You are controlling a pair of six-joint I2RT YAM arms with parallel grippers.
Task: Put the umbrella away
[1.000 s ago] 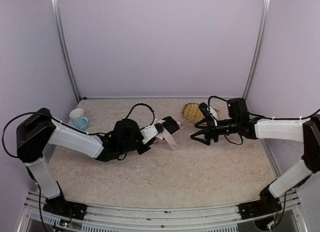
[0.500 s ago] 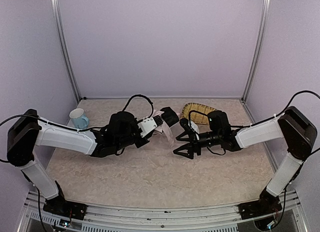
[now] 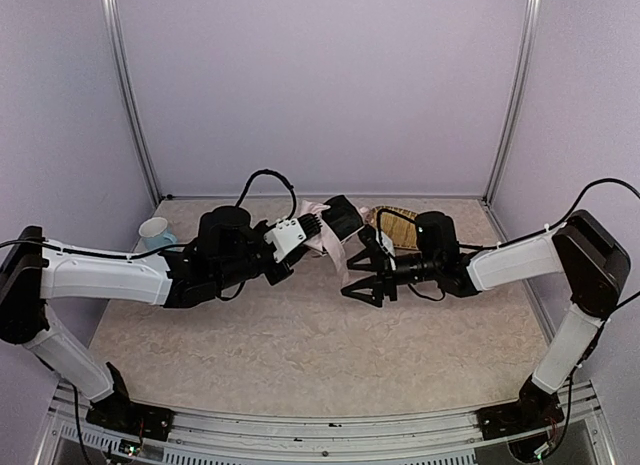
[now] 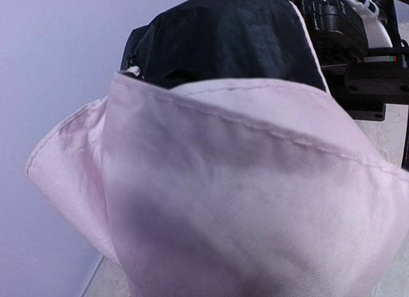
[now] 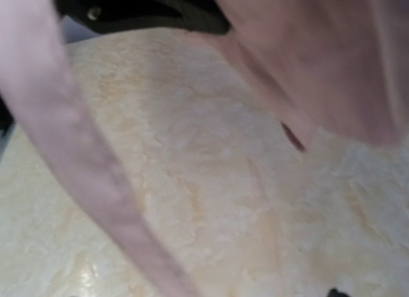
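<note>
Looks down on a beige, mottled table [image 5: 211, 201]. Shows pale pink umbrella [image 5: 319, 60] cloth close up across the upper right, blurred, above the table. Shows a pink strap [image 5: 83, 156] of like colour running slantwise from the upper left corner down to the bottom edge, also blurred. Catches a black part [image 5: 140, 9] with a small round fastener along the top, beside the cloth; cannot tell what. Shows a small dark mark [image 5: 293, 136] just under the cloth's lower edge.
</note>
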